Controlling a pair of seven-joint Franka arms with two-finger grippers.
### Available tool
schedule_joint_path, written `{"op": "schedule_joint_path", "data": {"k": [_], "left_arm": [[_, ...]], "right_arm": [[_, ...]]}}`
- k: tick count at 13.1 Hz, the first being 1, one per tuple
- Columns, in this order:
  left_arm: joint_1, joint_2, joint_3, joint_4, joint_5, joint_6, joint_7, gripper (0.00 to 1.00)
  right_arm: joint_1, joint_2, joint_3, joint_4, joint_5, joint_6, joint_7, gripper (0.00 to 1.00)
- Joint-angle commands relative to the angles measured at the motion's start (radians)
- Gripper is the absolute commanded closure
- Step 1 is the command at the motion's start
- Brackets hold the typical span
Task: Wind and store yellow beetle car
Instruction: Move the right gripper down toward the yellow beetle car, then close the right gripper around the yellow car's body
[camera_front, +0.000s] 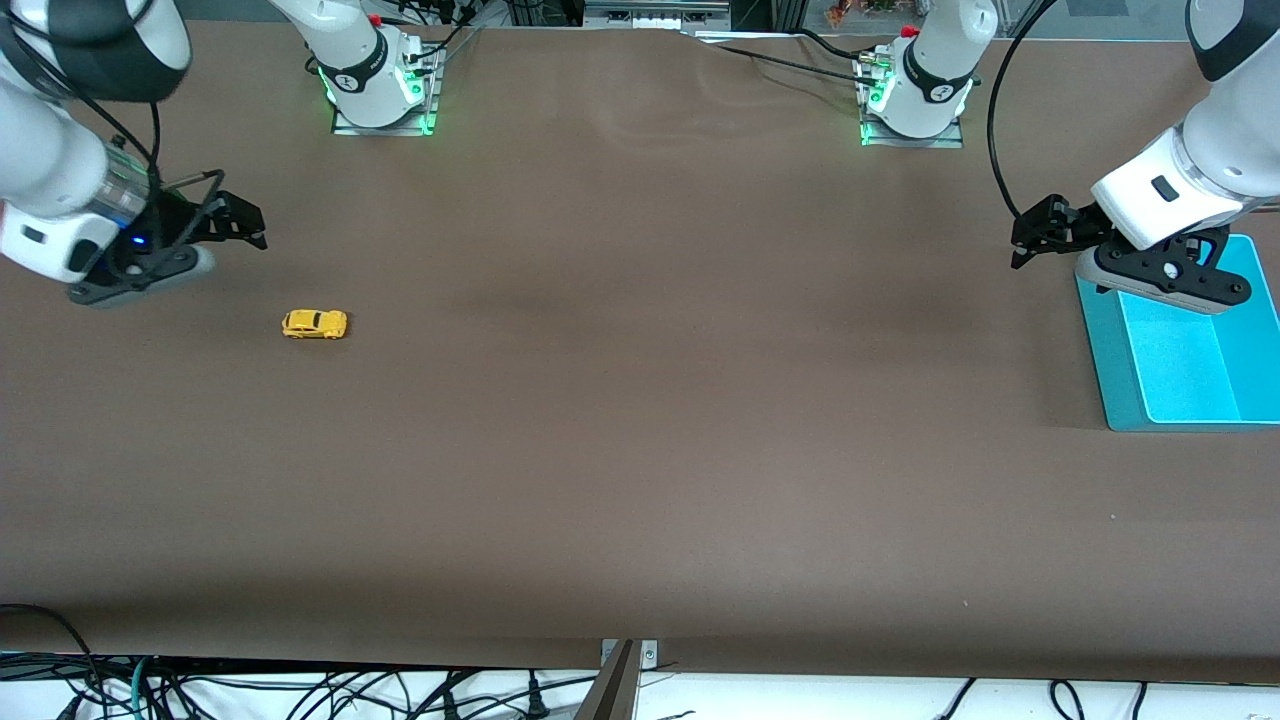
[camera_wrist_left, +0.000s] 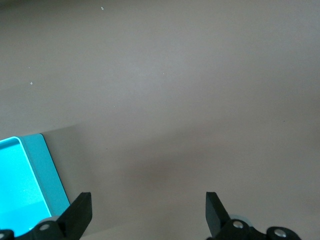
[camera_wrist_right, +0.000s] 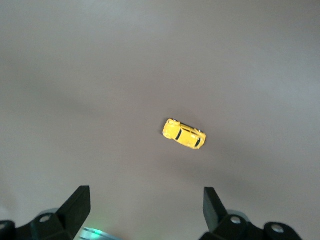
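The yellow beetle car (camera_front: 315, 324) sits on its wheels on the brown table (camera_front: 640, 450), toward the right arm's end, untouched. The right gripper (camera_front: 240, 226) hangs near it, jaws wide and empty, placed for a descent onto the body. The left gripper (camera_front: 1035, 236), equally wide and empty, waits beside the teal bin (camera_front: 1180, 395), the likely storage point.

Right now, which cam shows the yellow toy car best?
Right wrist view: the yellow toy car sits mid-frame, large enough to show its dark windows, with nothing covering it. The front view shows it small on the table, toward the right arm's end. The left wrist view doesn't show it.
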Motion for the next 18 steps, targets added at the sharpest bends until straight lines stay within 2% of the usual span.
{"op": "schedule_joint_path", "data": {"k": [1, 5, 9, 13, 17, 18], "left_arm": [[0.006, 0.006, -0.005, 0.019, -0.018, -0.018, 0.005, 0.00], [0.005, 0.005, -0.005, 0.019, -0.018, -0.021, 0.005, 0.00], [0.004, 0.005, -0.007, 0.019, -0.018, -0.032, 0.005, 0.00], [-0.005, 0.005, -0.007, 0.024, -0.018, -0.032, 0.005, 0.00], [-0.007, 0.006, -0.036, 0.030, -0.003, -0.032, -0.006, 0.00], [-0.007, 0.006, -0.036, 0.030, -0.003, -0.032, -0.006, 0.00]], "right_arm": [[-0.004, -0.019, 0.000, -0.130, 0.009, 0.120, -0.257, 0.00], [-0.010, 0.013, -0.004, -0.319, 0.002, 0.399, -0.662, 0.00], [-0.056, 0.108, -0.012, -0.406, 0.008, 0.612, -1.012, 0.00], [-0.100, 0.206, -0.034, -0.462, 0.011, 0.783, -1.148, 0.00], [-0.109, 0.228, -0.034, -0.517, 0.011, 0.875, -1.157, 0.01], [-0.110, 0.234, -0.034, -0.524, 0.011, 0.889, -1.157, 0.05]]}}
